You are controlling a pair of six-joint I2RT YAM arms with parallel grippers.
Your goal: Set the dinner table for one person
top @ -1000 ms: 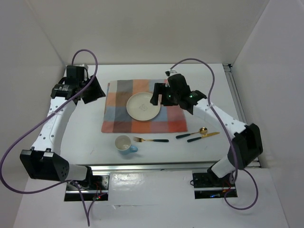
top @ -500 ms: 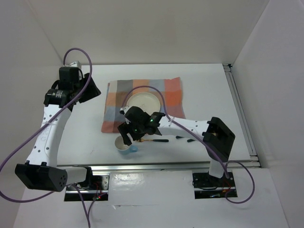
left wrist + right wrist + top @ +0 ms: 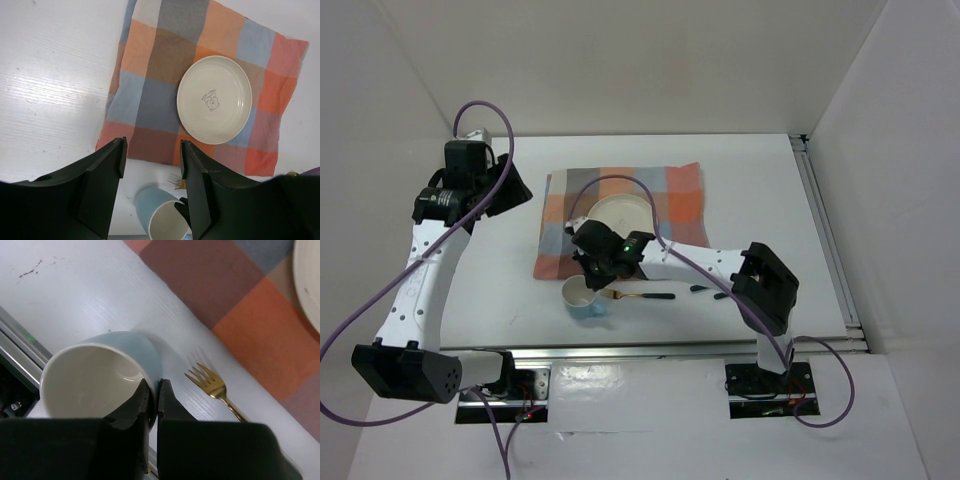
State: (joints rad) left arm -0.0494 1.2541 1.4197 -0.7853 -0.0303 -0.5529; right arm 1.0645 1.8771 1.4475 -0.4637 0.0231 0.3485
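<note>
The right gripper point(image 3: 153, 390) is not hanging over the plate point(image 3: 620, 212) any more: it is now reaching down near the front edge of the table point(image 3: 760, 180) and pinching the rim of the mug point(image 3: 580, 296). The left arm point(image 3: 425, 262) is standing slightly nearer the left edge.

No legible text anywhere. Plate point(image 3: 214, 99), ahead of left claw point(image 3: 152, 150) and to its right: small bear-like print at centre, tiny lettering above, too small to read.
</note>
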